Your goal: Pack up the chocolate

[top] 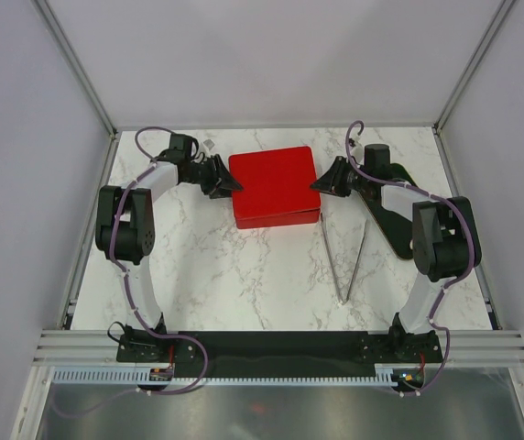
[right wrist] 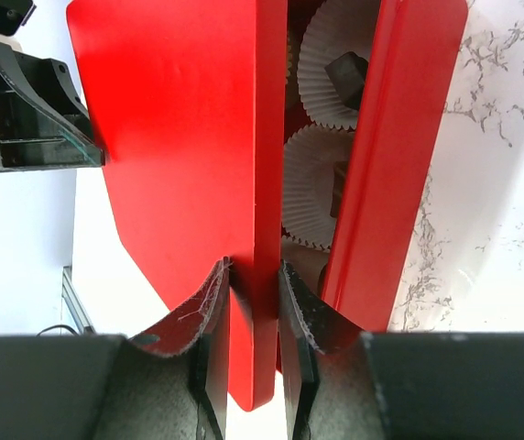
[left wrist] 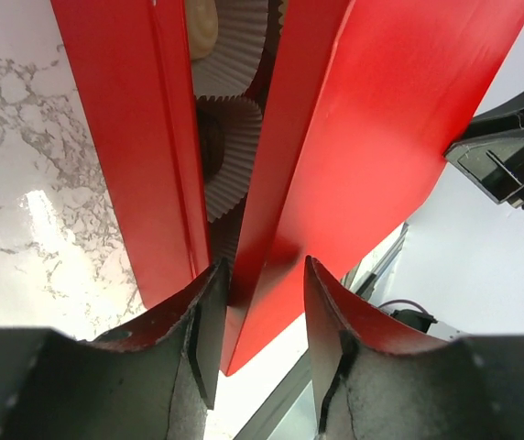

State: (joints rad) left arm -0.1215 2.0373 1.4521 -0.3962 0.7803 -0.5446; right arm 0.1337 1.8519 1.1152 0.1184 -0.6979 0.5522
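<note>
1. Red lid [top: 274, 183] covers the red box [right wrist: 399, 137] on the marble bench [top: 234, 275], with a gap showing beneath it at both sides.
2. At the lid's right edge, the right gripper [right wrist: 255, 302] is clamped tight on it.
3. At the left edge, the left gripper [left wrist: 260, 316] straddles the lid, jaws apart, not pinching.
4. Inside the box, the chocolate [right wrist: 346, 75] sits in white paper cups [right wrist: 310, 174] under the lid.

One red box [top: 274, 186]; two robot arms [top: 126, 225], one each side of the box; two thin metal sticks [top: 328, 257] near the box's front right corner; inside the box, several white paper cups [right wrist: 312, 183] and a few dark chocolates [right wrist: 346, 73] show.
</note>
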